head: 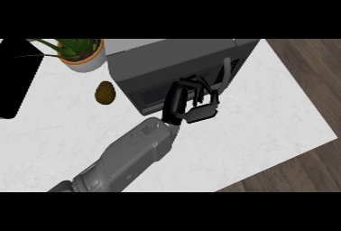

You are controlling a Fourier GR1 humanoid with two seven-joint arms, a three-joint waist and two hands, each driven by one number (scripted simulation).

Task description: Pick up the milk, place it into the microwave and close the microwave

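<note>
One robot hand (pixel 194 106), fingers apart, on shut microwave (pixel 173 61); contents hidden; pot (pixel 88 62) holds plant (pixel 75 45).

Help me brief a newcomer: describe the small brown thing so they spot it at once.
Find the dark grey microwave at the back of the counter. Left of it, just in front of the white-potted plant, lies the brown object. It alone is small, egg-shaped and brown.

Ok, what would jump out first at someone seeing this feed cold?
The black left hand on its grey forearm stands out first, raised right in front of the dark grey boxy microwave at the top centre of the white marble counter. Left of the microwave lie a brown oval object and a green plant in a white pot. No milk shows.
</note>
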